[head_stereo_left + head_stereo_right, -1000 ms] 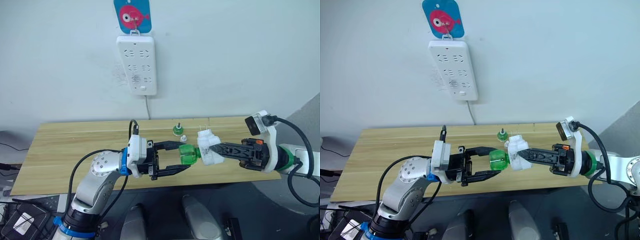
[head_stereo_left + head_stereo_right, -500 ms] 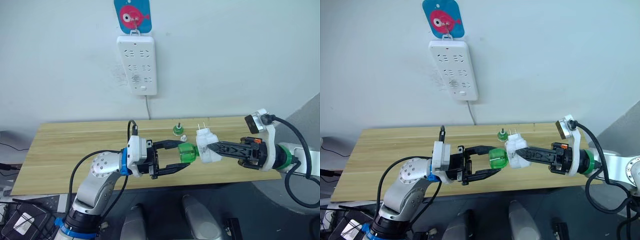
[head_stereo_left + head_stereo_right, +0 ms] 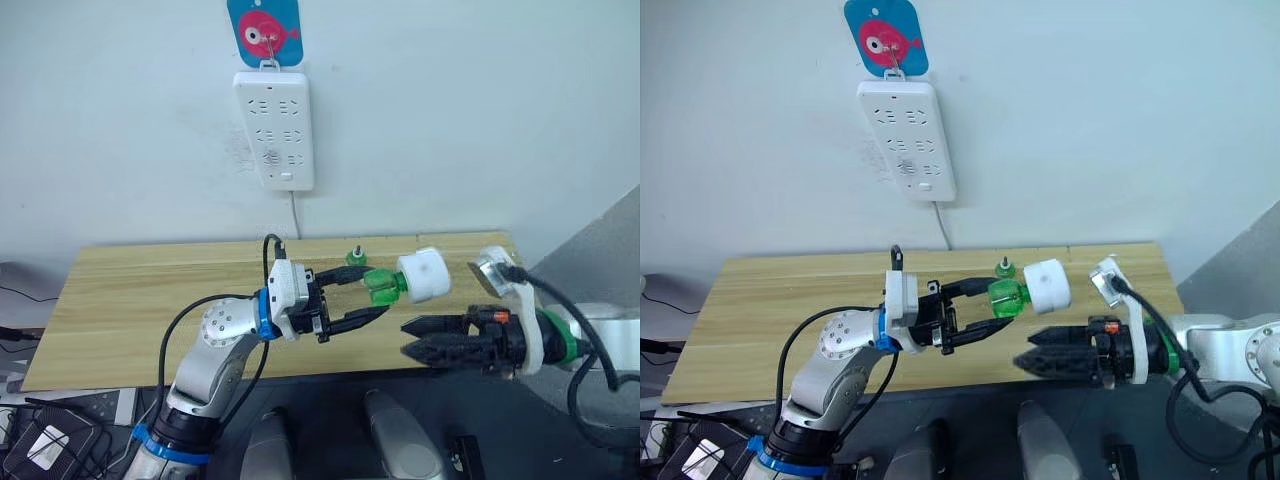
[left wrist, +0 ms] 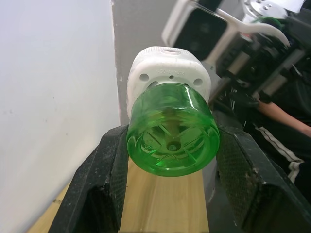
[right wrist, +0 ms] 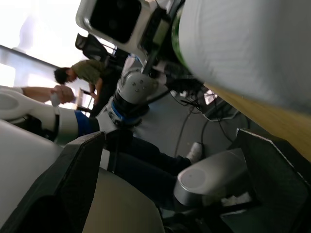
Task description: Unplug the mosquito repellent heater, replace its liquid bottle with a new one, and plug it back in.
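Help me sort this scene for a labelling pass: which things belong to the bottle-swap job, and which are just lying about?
Part of the job:
- white heater with green bottle attached, bottle held in the left claw
- right claw, open, holding nothing
- power strip on the wall
- small green piece on the table, perhaps the other bottle

Lying about:
- fish-picture hook above the strip

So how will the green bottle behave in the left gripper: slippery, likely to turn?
The bottle looks smooth, round and glossy, so it may slip or rotate between the left gripper's fingers. The heater hanging unsupported on its end probably adds leverage, tilting it.
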You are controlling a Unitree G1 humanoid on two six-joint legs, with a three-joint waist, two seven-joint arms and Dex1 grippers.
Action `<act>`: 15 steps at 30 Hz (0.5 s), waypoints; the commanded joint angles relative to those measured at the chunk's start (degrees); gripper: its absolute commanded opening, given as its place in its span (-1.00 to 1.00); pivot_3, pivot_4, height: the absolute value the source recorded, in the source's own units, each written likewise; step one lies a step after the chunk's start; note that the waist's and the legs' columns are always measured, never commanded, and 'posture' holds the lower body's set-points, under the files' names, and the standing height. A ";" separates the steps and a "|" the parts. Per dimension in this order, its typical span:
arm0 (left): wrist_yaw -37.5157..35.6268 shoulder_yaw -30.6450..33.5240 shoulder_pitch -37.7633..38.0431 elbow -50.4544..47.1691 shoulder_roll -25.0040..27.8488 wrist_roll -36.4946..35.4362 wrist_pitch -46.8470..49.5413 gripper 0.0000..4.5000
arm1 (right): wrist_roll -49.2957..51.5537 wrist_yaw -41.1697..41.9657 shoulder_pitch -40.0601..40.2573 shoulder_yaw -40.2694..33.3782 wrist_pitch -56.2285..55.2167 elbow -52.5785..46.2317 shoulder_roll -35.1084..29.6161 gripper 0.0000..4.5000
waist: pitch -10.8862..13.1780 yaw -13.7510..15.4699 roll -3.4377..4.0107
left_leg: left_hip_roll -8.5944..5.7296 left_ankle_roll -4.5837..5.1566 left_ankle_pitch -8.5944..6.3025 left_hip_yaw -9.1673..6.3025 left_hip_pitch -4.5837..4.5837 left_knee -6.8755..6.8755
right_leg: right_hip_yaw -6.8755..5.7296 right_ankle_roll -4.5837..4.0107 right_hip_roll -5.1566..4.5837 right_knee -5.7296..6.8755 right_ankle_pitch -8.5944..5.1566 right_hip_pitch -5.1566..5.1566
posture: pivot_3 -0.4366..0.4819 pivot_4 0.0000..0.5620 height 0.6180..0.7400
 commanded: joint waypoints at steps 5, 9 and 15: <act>-1.10 1.93 -2.31 -1.08 2.11 -2.37 2.29 0.03 | -23.16 17.45 8.93 -6.49 -9.38 -0.56 -2.18 0.73 | -0.04 -0.14 -0.07 | -0.01 0.00 0.00 0.04 0.00 0.01 | 0.03 0.00 -0.01 -0.01 0.00 0.00 | -0.57 -0.25 0.88; -4.23 1.70 -1.73 -2.79 5.37 -4.10 4.72 0.03 | -33.70 22.46 5.32 -7.10 -15.79 7.78 -2.22 0.08 | -0.06 -0.47 -0.09 | -0.01 0.00 0.01 0.18 0.12 0.02 | 0.18 0.01 -0.01 0.00 0.01 0.03 | -0.58 -0.25 0.88; -6.44 1.01 -0.85 -4.90 6.92 -5.18 6.04 0.03 | -40.68 23.72 -6.11 -0.78 -17.50 13.02 5.26 -0.94 | -0.07 -1.51 -0.11 | -0.01 0.00 0.00 0.21 0.11 -0.02 | 0.22 0.03 -0.01 0.00 0.02 0.01 | -0.58 -0.25 0.88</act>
